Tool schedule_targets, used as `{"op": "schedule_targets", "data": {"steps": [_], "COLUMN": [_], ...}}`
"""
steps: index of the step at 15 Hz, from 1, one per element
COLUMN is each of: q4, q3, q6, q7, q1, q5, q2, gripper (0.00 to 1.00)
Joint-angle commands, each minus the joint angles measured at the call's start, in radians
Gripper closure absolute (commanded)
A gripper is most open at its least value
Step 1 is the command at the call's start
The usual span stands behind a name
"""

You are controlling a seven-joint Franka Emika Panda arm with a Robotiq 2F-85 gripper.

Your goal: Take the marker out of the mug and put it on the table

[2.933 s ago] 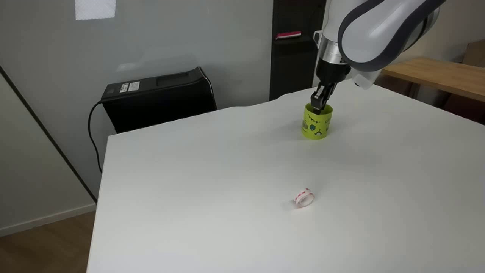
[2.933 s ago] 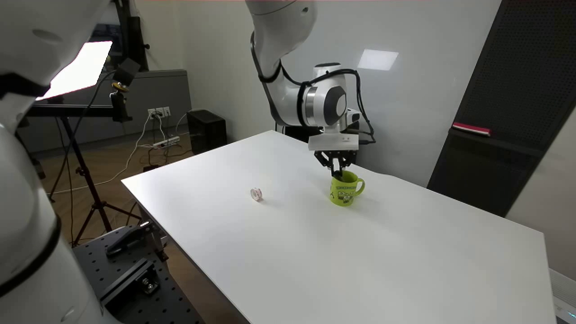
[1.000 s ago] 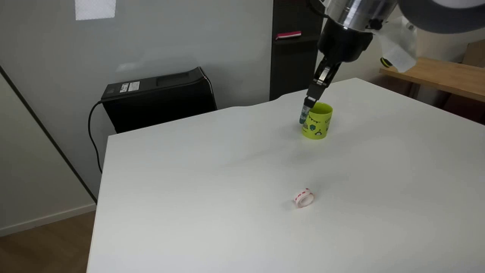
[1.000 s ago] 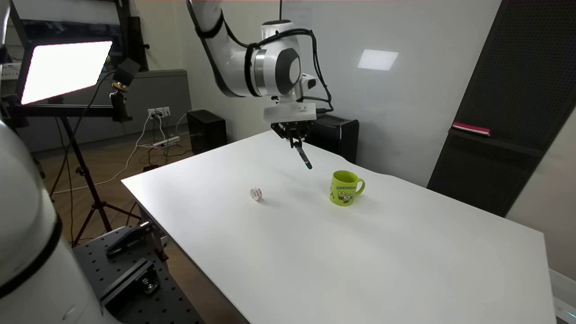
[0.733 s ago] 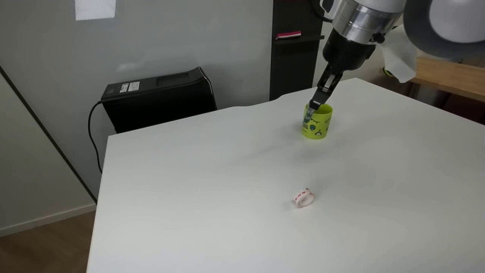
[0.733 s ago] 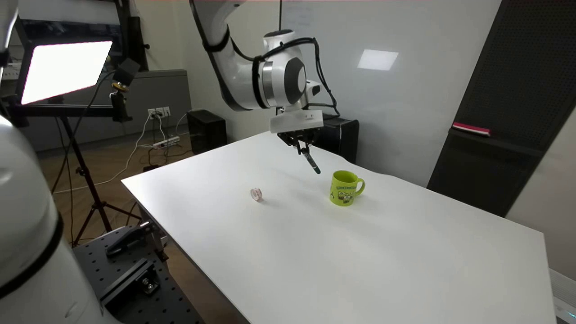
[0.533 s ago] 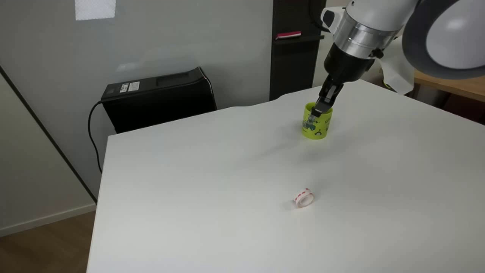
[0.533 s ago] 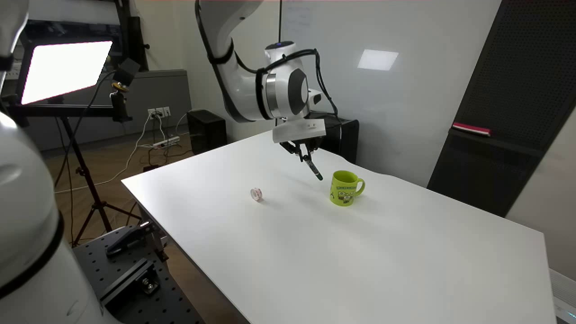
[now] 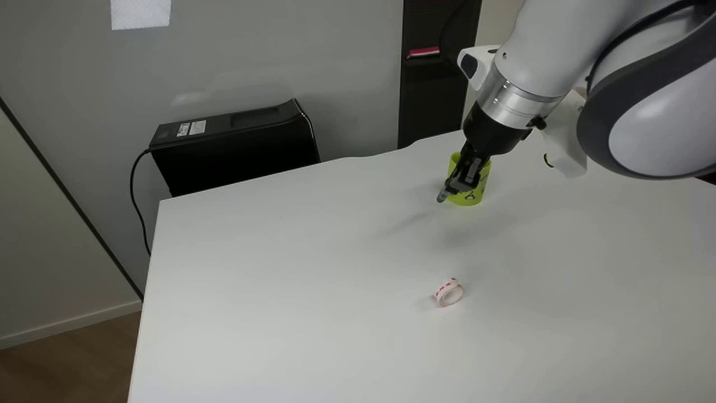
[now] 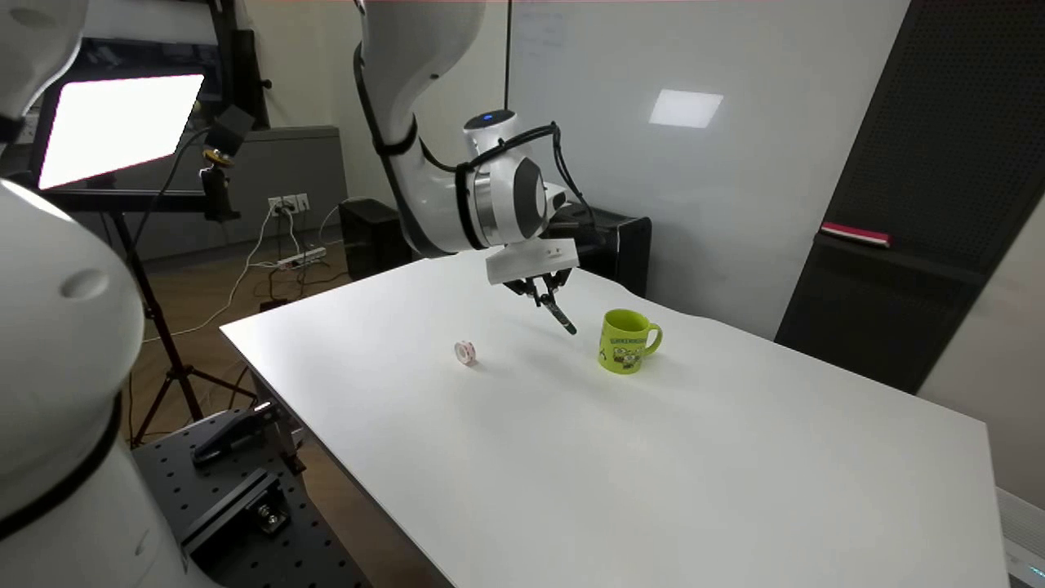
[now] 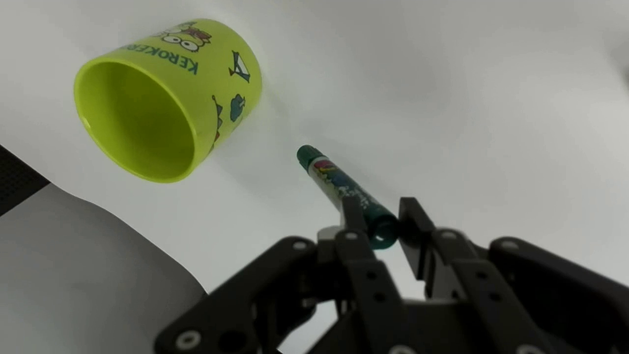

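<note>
table (image 10: 620,449) below, pincer (image 11: 381,216) clamping marker (image 11: 340,181)

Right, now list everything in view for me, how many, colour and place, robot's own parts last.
table: 1, white, in every view
mug: 1, lime green, upright on the table
marker: 1, dark green, tilted, outside the mug
tape roll: 1, white and red, on the table
floor: 1, brown, below the table
labelled box: 1, black, beyond the table
plain box: 1, black, on the floor
tall panel: 1, black, beyond the table
small item: 1, red and white, on the tall panel
light panel: 1, glowing white, on a stand
power strip: 1, white, on the floor
holed plate: 1, dark grey, beside the table
gripper: 1, black, closed on the marker
arm: 1, white and grey, over the table
</note>
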Motion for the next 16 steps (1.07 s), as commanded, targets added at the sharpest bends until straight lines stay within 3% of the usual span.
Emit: {"op": "schedule_targets", "data": {"steps": [1,10,11,13,16], "q4": [0.028,0.035,0.036,0.037,0.034], "q3": [-0.067,-0.065,-0.059,-0.051,-0.032], "q6": [0.054,0.094,0.090,0.085,0.074], "q7": [0.050,0.038,0.036,0.033,0.003], "q1": [0.086,0.114,0.108,0.101,0.084], "q5": [0.009,0.090,0.097,0.108,0.161], "q2": [0.048,0.113,0.116,0.114,0.107], "gripper": [0.96,0.96,0.59,0.53,0.29]}}
